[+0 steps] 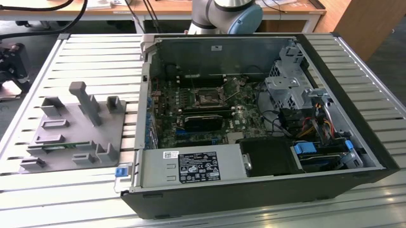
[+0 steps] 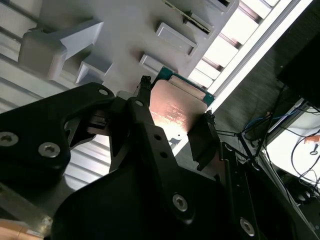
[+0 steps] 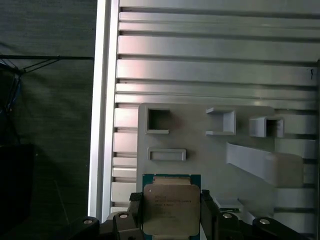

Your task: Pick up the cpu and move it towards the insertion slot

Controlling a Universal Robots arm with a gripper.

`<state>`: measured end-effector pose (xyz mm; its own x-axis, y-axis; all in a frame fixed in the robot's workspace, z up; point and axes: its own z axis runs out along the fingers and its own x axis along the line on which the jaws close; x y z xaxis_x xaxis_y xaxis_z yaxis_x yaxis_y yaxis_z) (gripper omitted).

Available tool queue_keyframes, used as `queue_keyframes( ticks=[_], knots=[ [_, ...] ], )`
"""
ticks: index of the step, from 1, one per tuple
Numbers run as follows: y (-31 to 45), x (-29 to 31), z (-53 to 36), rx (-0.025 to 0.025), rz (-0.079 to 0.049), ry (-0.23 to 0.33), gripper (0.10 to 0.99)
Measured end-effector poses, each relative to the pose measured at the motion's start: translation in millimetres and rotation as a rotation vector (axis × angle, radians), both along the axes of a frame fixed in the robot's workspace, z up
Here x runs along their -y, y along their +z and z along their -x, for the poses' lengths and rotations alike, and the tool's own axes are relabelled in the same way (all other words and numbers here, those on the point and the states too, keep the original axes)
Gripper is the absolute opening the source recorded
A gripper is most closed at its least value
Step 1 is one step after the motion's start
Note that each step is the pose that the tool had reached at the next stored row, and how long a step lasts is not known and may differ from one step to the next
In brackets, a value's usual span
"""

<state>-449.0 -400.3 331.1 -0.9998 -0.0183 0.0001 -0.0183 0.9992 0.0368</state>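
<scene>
A: Gripper [image 3: 171, 219] jaws clamp cpu [image 3: 171, 202] by opposite edges, over grey tray [image 3: 215, 150].
B: Likely light, rigid, delicate underneath; edge hold suits. Insertion slot [image 1: 208, 98] well apart, inside case [image 1: 222, 52].

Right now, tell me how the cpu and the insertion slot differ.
The cpu is clamped in the gripper over the grey tray; the insertion slot sits on the motherboard. The cpu shows a solid metal top; the insertion slot a frame with dark centre. Both are square.
</scene>
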Motion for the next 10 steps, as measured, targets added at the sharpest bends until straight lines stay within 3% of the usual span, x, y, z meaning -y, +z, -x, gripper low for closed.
queue_keyframes(
  ticks=[10],
  knots=[
    [13.7,-0.1,0.0,-0.0001,0.000,0.000,0.545]
  ],
)
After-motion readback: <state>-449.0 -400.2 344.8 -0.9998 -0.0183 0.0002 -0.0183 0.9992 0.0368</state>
